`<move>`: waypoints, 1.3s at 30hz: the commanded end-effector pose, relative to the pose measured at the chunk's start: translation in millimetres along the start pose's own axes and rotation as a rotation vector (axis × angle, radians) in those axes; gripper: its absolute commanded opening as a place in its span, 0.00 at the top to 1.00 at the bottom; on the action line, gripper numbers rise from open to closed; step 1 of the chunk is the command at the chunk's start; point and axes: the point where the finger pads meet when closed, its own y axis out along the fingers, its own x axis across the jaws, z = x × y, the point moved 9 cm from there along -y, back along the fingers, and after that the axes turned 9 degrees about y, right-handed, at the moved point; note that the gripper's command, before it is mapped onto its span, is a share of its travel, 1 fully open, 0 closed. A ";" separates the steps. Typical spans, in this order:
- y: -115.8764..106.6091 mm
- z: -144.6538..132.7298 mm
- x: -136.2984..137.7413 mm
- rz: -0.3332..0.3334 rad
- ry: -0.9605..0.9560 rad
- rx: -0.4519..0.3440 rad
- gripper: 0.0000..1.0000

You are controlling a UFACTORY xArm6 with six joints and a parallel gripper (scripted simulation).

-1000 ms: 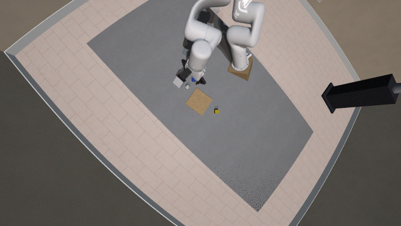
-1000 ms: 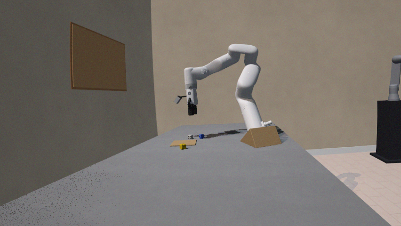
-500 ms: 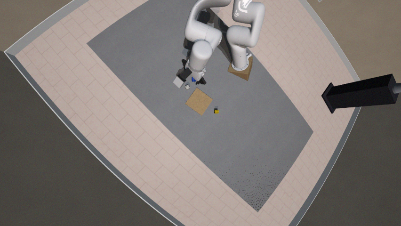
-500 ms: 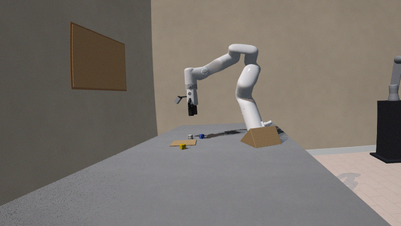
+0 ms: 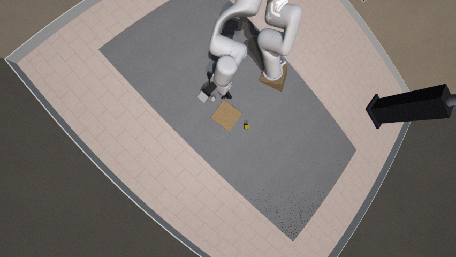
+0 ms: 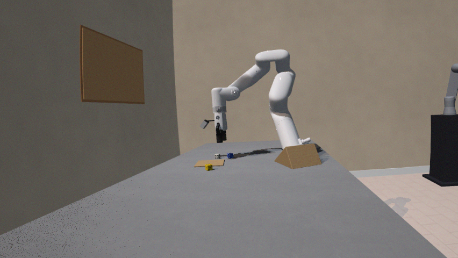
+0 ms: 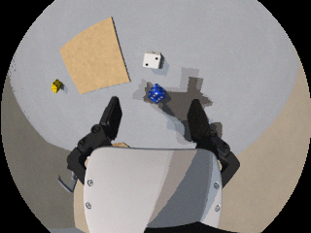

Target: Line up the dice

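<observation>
Here the end effector (image 7: pixel 154 118) hung above the grey surface (image 6: pixel 243 205), its two black fingers spread to their full width with nothing between them. In the wrist view the blue die (image 7: pixel 155 93) lay on the surface just ahead of the gap between the fingers, with the arm's shadow falling beside it. The white die (image 7: pixel 154 60) sat a little farther out, close to one edge of the tan mat (image 7: pixel 95 54) but apart from it. The yellow die (image 7: pixel 57 85) rested off the opposite side of the mat, near a corner. None of the three dice was on the mat, which lay flat. In the exterior view the end effector (image 6: pixel 220 137) pointed downward, well above the white die (image 6: pixel 217 156) and blue die (image 6: pixel 230 155), while the yellow die (image 6: pixel 208 166) stood nearest the camera, just in front of the mat (image 6: pixel 209 163). The white die's top face showed two pips in the wrist view. The arm rose from a tan wedge base (image 6: pixel 290 162).
</observation>
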 end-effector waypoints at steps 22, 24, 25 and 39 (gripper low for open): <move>46.8 4.2 0.0 0.000 0.002 0.006 0.00; 46.8 4.2 0.0 0.000 0.002 0.006 0.00; 46.8 4.2 0.0 0.000 0.002 0.006 0.00; 46.8 4.2 0.0 0.000 0.002 0.006 0.00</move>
